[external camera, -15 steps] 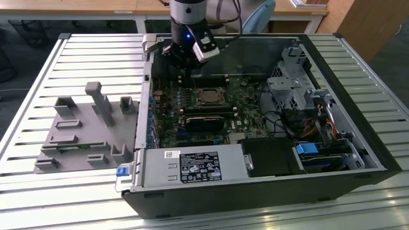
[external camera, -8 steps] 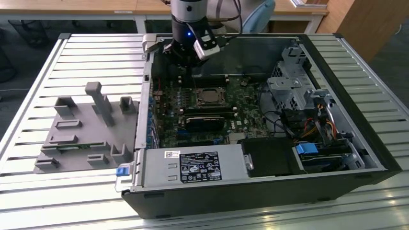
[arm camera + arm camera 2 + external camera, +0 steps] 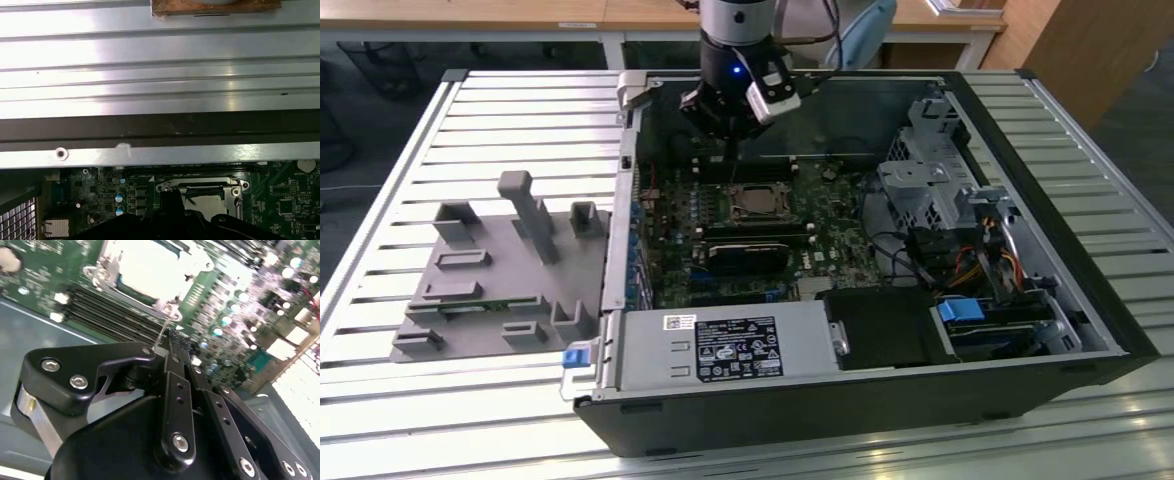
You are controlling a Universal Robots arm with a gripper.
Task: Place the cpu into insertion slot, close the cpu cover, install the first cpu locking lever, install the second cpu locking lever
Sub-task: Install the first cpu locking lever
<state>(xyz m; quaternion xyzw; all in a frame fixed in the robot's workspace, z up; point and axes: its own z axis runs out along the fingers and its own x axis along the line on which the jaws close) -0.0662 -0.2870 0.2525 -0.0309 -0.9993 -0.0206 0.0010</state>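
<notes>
In the exterior view the insertion slot [image 3: 754, 203] sits mid-motherboard inside the open computer case, with the cpu cover [image 3: 754, 189] lying flat over it and the grey top of the cpu [image 3: 755, 206] showing through its window. My gripper [image 3: 727, 150] hangs just beyond the slot's far edge. In the second wrist view its black fingers [image 3: 172, 370] are shut together at the tip [image 3: 170, 340]. A thin wire locking lever [image 3: 163, 332] rises from the socket corner beside them; it is not pinched. The first wrist view shows the cover [image 3: 200, 186] close to the gripper [image 3: 172, 197].
The case's back wall [image 3: 854, 110] stands close behind the gripper. A black card [image 3: 747, 255] lies on the near side of the slot, memory slots [image 3: 110, 315] run beside it, and a drive cage [image 3: 934, 190] with cables fills the exterior view's right. A grey fixture block [image 3: 494, 270] sits outside on the slatted table.
</notes>
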